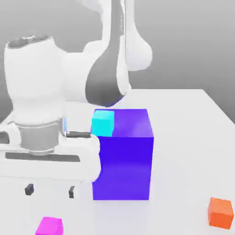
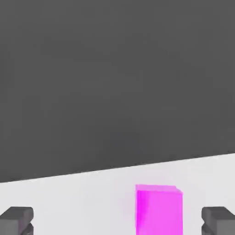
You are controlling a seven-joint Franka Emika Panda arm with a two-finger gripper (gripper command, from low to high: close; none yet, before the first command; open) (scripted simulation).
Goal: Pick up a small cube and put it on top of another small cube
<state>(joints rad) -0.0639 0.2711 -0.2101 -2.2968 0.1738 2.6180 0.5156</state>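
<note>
The small cube, bright magenta [image 1: 49, 226], lies on the white table near the front, at the exterior view's left. My gripper [image 1: 50, 190] hangs a little above it, open, its two dark fingertips [image 1: 30, 189] spread wide with nothing held. In the hand view the magenta cube [image 2: 158, 209] sits on the table between the fingers, closer to one fingertip [image 2: 219, 220] than to the other, and my gripper [image 2: 117, 222] is apart from it. Two other small cubes are in view.
A big blue-violet cube [image 1: 123, 153] stands right beside my hand on the exterior view's right. A small cyan cube [image 1: 103, 123] shows at its upper left corner. A small orange cube [image 1: 221, 212] lies at the front right. The white table [image 1: 183, 137] stretches behind.
</note>
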